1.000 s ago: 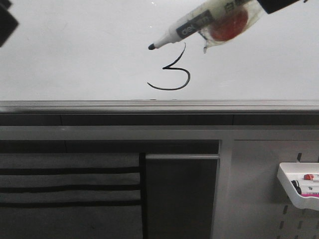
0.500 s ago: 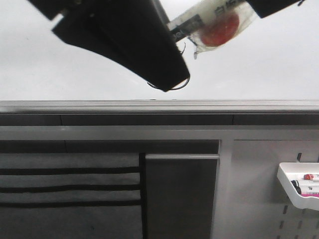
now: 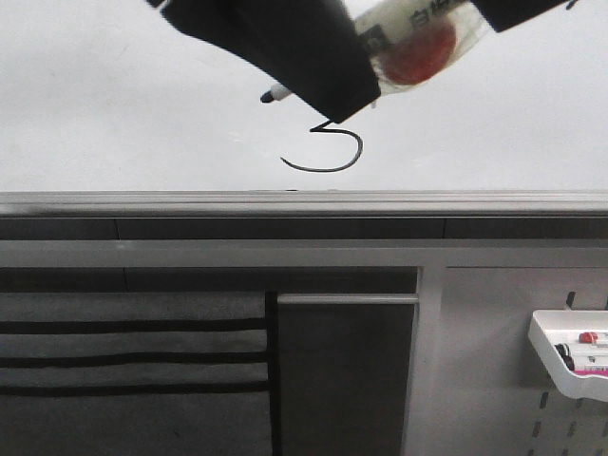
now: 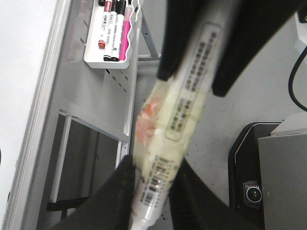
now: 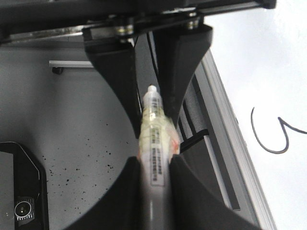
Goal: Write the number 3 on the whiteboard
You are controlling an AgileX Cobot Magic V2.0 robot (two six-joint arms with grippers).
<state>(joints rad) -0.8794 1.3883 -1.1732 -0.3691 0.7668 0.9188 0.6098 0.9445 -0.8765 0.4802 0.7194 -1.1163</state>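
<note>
A thin black number 3 (image 3: 353, 157) is drawn on the whiteboard (image 3: 114, 114) just above its dark lower rail (image 3: 304, 228); its upper part is hidden behind my left gripper (image 3: 318, 71). A white marker (image 3: 418, 33) with a red patch under clear tape slants across the board, its black tip (image 3: 269, 95) bare and left of the digit. My right gripper (image 5: 156, 177) is shut on the marker's (image 5: 154, 134) rear part. My left gripper (image 4: 153, 191) is closed on the marker (image 4: 182, 110) near its tip end. The digit's (image 5: 268, 141) lower loop shows in the right wrist view.
A white tray (image 3: 570, 366) with several markers hangs on the grey pegboard panel at the lower right, seen too as the tray (image 4: 105, 63) in the left wrist view. Below the rail are grey panels and a dark cabinet door (image 3: 342, 380). A black device (image 4: 259, 172) lies on the speckled floor.
The left gripper came in from the upper left across the digit, then rose and shifted right onto the marker. The marker's tip moved slightly left. The right gripper kept its hold.
</note>
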